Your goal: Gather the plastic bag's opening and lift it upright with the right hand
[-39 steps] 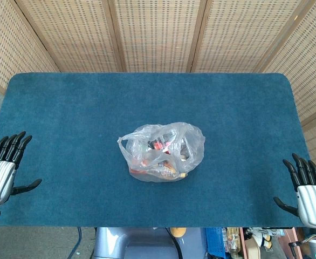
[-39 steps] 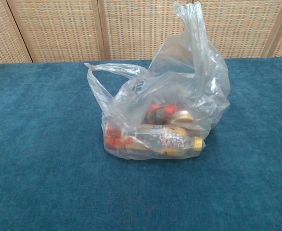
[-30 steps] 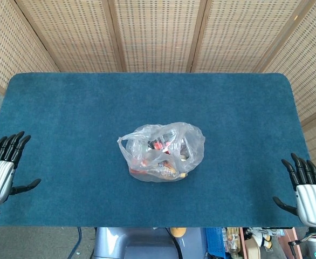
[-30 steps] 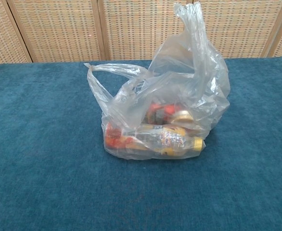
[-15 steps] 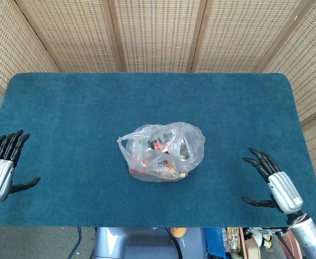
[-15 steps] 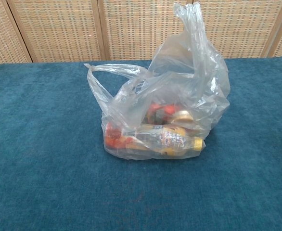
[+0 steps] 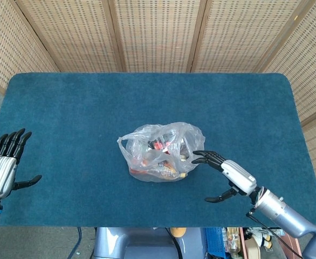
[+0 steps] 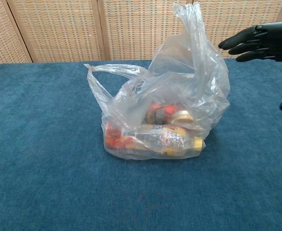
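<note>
Right hand [image 7: 222, 175] beside bag [image 7: 161, 152], empty
Bag at frame centre, hand lower right, fingers spread toward it; upright handle [image 8: 191, 19] stands nearest; left hand [image 7: 1, 167] far off, open.

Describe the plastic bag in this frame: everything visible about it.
The plastic bag is thin, clear and crinkled, sitting near the middle of the blue table. Its opening is loose: in the chest view one handle stands up at the right, the other loops out to the left. Inside lie red, orange and yellow packaged items, including what looks like a bottle on its side. The right hand reaches toward it, fingers spread, not gripping; contact cannot be told.
</note>
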You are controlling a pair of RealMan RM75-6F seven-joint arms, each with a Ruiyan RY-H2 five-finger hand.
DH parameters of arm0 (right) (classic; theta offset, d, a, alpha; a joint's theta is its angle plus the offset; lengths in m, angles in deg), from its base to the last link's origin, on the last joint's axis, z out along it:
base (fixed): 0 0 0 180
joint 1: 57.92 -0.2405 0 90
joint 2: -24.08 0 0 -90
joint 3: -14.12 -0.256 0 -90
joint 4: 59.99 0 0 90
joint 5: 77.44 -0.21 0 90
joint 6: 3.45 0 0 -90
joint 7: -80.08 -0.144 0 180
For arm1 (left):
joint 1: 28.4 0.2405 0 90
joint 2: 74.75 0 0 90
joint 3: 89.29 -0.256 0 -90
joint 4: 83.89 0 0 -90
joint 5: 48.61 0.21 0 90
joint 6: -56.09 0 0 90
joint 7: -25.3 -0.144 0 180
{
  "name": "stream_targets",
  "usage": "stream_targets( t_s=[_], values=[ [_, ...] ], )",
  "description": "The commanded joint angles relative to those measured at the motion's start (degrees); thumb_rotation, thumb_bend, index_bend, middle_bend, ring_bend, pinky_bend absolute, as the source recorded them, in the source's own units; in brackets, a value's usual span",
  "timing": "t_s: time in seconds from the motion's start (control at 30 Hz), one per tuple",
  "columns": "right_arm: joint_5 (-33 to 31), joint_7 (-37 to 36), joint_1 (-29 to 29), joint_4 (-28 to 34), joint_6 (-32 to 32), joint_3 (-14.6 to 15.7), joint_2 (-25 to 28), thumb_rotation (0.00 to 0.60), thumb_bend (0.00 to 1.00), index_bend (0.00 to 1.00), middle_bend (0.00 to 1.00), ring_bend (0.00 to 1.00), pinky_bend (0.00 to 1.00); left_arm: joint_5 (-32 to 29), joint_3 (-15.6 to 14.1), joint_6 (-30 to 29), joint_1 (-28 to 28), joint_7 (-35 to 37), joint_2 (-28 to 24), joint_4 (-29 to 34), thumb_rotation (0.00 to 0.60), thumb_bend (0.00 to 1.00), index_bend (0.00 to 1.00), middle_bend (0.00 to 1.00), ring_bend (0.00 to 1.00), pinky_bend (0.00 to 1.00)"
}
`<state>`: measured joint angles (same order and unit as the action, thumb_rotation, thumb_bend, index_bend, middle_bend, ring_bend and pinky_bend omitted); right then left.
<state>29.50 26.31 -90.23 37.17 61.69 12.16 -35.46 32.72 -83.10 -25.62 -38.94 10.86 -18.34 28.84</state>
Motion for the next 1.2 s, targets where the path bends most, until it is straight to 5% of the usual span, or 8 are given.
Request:
stream_targets(
  t_s=[0.03,0.8,1.2],
  values=[
    [-1.94,0.55,-2.23,0.72,-3.15,-0.74,-1.38,0.6,0.0,0.17,0.09,0.0,0.02,-0.35,0.12,0.21,-0.15,0.11,0.0,-0.12,0.6,0.1,0.0,0.0,0.0,0.0],
    [-16.03,-12.13,-14.61,7.81,-18.31,-6.65,-1.63,0.6,0.0,0.16,0.15,0.0,0.04,-1.64,0.53,0.64,-0.5,2.58,-0.83,-0.55,0.6,0.1,0.0,0.0,0.0,0.0],
    [-22.6,-33.66,-19.77,8.58,-27.51,-10.27,-1.79,0.6,0.0,0.25,0.29,0.15,0.15,-1.86,0.44,0.81,-0.53,3.54,-1.15,-0.6,0.6,0.1,0.0,0.0,0.0,0.0]
  ],
)
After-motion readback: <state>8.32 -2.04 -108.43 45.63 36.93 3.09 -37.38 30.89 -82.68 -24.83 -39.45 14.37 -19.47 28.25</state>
